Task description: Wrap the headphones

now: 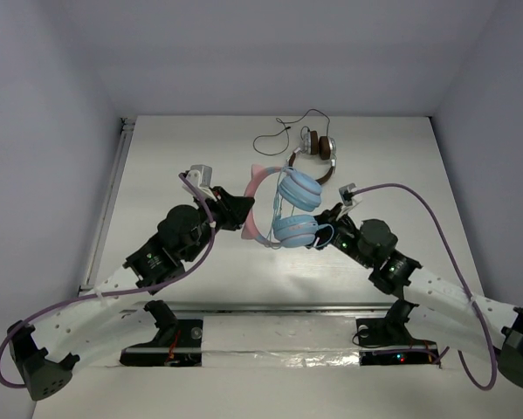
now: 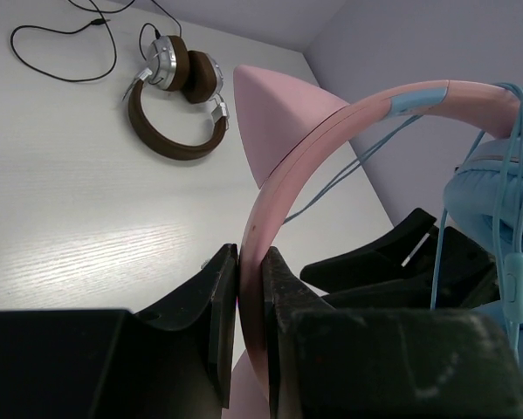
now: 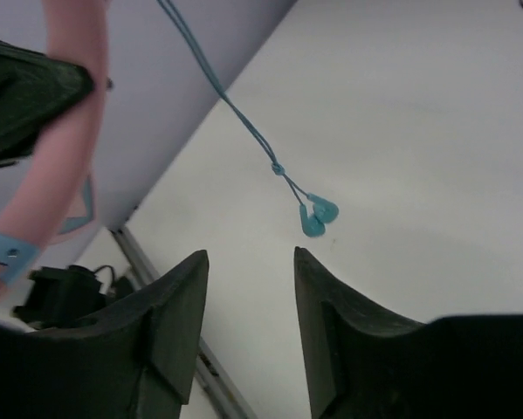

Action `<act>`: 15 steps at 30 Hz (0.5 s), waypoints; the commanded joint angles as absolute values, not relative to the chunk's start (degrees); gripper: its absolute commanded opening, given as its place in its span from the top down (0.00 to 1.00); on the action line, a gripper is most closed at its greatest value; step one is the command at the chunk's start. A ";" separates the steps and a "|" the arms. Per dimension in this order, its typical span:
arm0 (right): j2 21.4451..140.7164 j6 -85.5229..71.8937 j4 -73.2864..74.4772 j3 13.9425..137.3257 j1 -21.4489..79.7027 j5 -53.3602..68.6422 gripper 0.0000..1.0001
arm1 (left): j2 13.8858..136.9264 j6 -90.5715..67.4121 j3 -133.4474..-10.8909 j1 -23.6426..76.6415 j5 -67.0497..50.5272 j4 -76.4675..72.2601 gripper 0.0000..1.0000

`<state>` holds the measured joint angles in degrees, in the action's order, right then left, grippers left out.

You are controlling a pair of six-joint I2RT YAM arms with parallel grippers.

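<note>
The headphones (image 1: 283, 208) have a pink cat-ear headband and light blue ear cups, and are held up above the table. My left gripper (image 1: 244, 214) is shut on the pink headband (image 2: 331, 118), which is pinched between its jaws (image 2: 251, 255). The thin light blue cable (image 2: 508, 175) runs over the headband and hangs by the ear cup (image 2: 492, 188). My right gripper (image 1: 327, 230) is just right of the lower ear cup. It (image 3: 250, 257) is open with nothing between its fingers. The cable (image 3: 235, 109) dangles ahead of it, its earbud end (image 3: 318, 216) free.
Brown-and-silver headphones (image 1: 320, 157) with a black cable (image 1: 283, 133) lie at the back of the table, also seen in the left wrist view (image 2: 178, 100). A rail (image 1: 113, 188) runs along the table's left edge.
</note>
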<state>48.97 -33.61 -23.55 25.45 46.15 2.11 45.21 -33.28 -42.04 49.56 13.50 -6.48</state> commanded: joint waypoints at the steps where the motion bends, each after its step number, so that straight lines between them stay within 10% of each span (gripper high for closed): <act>1: 50.97 -28.58 -19.60 27.94 45.88 -2.45 0.48 | 43.86 -35.07 -46.23 49.92 12.92 -10.64 1.00; 15: 58.53 -22.94 -20.57 33.31 44.82 -9.93 0.38 | 43.77 -35.33 -46.93 49.92 11.17 -9.67 1.00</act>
<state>57.08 -25.21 -18.72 30.72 45.30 -8.62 45.19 -33.32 -42.92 49.56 12.56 -3.53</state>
